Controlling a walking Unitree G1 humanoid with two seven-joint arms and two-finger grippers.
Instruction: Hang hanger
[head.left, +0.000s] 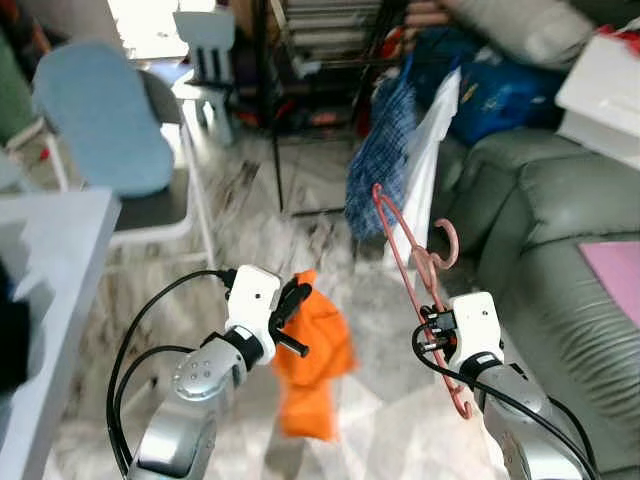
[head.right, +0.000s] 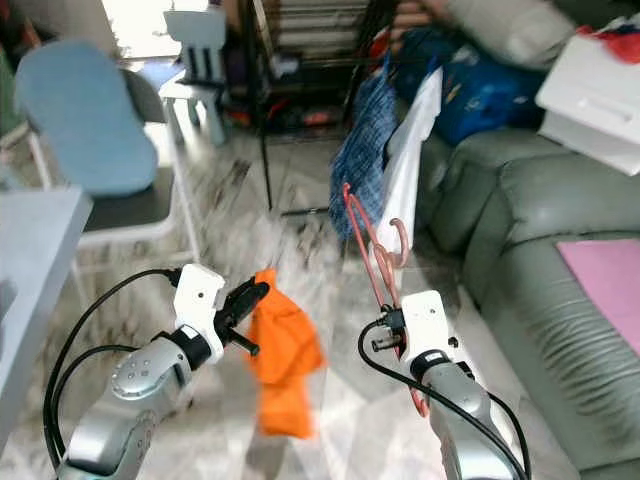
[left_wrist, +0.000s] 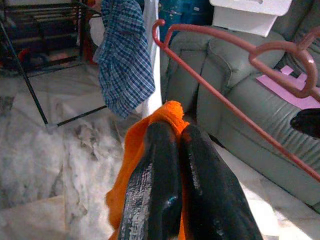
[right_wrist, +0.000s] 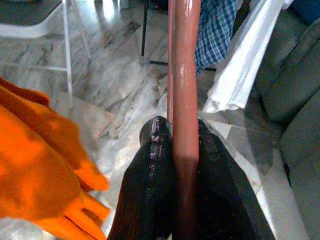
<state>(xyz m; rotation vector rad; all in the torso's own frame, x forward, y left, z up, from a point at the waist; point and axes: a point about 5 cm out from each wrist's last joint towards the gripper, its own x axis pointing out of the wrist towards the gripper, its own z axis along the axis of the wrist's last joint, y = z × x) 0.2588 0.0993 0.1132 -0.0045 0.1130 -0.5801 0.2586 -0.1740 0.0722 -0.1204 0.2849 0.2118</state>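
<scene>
Here, left claw (head.left: 293, 300) clamped on orange cloth (head.left: 312, 355), right claw (right_wrist: 176, 131) gripping pink hanger (head.left: 405, 245).

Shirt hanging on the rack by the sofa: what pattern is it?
The shirt is a blue-and-white check, clearest in the left wrist view.

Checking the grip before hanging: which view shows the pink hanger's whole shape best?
Left eye view: the pink hanger shows its hook and bars above the right claw. Right wrist view shows one bar clamped; left wrist view, hook and bars.
</scene>
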